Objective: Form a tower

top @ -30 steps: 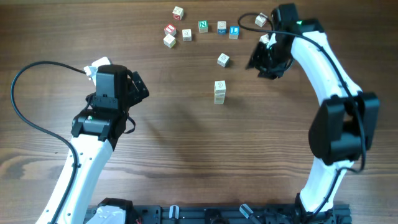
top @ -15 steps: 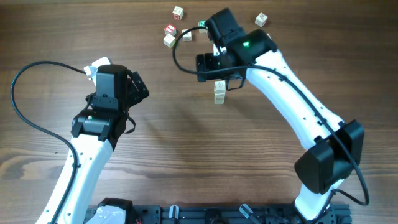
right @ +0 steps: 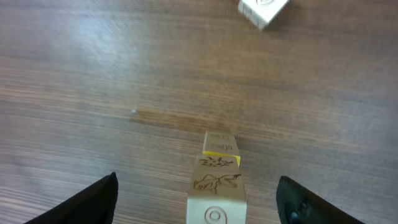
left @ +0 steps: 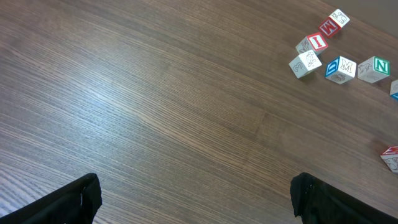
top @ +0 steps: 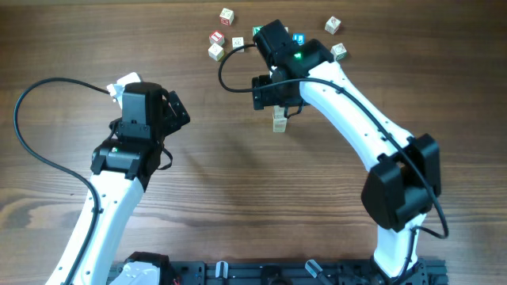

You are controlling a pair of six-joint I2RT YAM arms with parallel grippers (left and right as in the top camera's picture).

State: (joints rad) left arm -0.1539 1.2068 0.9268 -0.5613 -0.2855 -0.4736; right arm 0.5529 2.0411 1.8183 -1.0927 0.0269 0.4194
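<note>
My right claw has its jaws apart, one finger on each side of the tower, with bare wood showing in both gaps, so nothing is clamped. The tower stands right under it, a narrow stack near the middle of the table. From the wrist camera its top cube looks a touch off square with the yellow-edged one below. I judge the hand has just come to the tower and the job now is to grip its top cube. I'd lower over the tower until the fingers are beside its top cube, and only then close them on it. My left claw hangs wide and empty over bare wood, well apart from the stack
</note>
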